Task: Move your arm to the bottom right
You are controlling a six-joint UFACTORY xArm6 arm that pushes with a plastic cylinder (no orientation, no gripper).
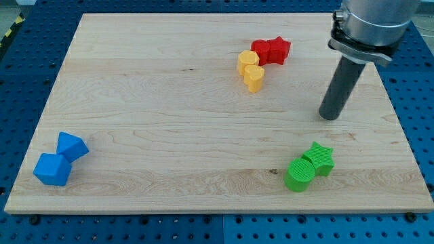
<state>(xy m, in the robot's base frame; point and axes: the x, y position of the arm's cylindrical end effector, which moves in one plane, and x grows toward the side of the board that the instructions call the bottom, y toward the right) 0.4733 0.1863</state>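
Observation:
My tip (329,116) rests on the wooden board (169,102) at the view's right, about mid-height. It stands apart from all blocks. A green star (320,157) and a green cylinder (299,174) touch each other below the tip, near the view's bottom right. A red star (278,49) and a red block (262,51) sit at the view's top, left of the rod. Two yellow blocks, one hexagonal (247,62) and one heart-shaped (254,78), touch just below the red ones.
Two blue blocks, one (71,146) above the other (52,169), sit at the view's bottom left. The board lies on a blue perforated table (20,81).

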